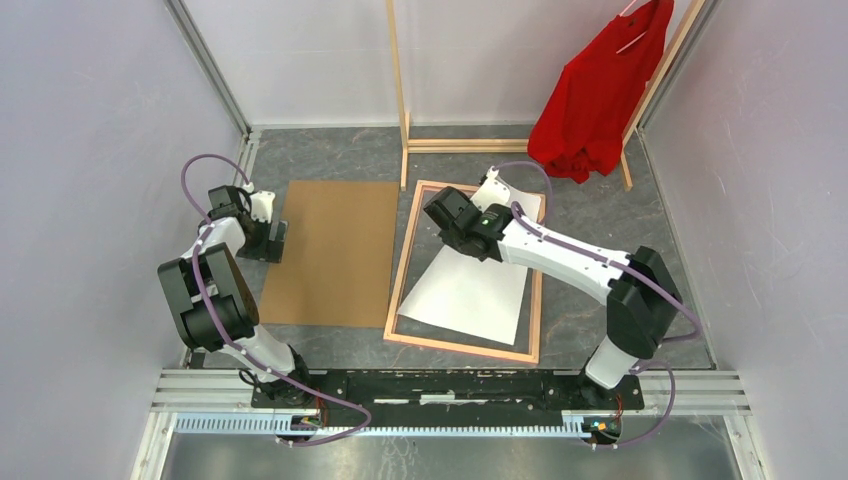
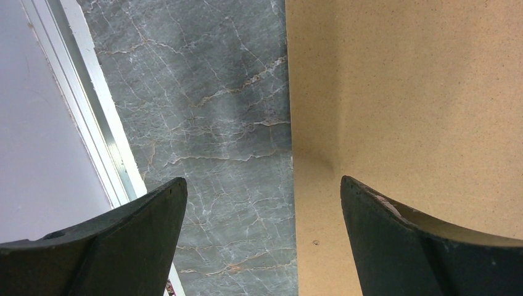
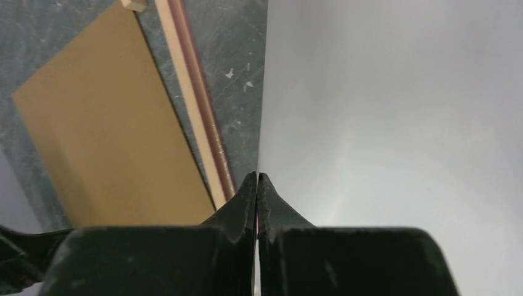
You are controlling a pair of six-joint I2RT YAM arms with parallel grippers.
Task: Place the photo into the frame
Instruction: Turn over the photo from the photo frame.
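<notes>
The frame (image 1: 397, 290) lies flat right of centre, light wood edges up. The photo (image 1: 470, 290) rests askew inside it, plain white back up; its picture side is hidden. My right gripper (image 1: 440, 212) is at the photo's upper left part. In the right wrist view the gripper (image 3: 257, 176) is shut on the photo's (image 3: 395, 123) thin edge, with the frame rail (image 3: 197, 105) and brown backing board (image 3: 105, 135) to the left. The board (image 1: 335, 250) lies left of the frame. My left gripper (image 1: 275, 240) stands open over the board's left edge (image 2: 401, 92), fingers (image 2: 148, 209) holding nothing.
A bare-wood clothes rack (image 1: 400, 90) stands at the back, its base bar (image 1: 470, 145) just beyond the frame. A red shirt (image 1: 590, 100) hangs on it at the back right. Pale walls close in the table on three sides.
</notes>
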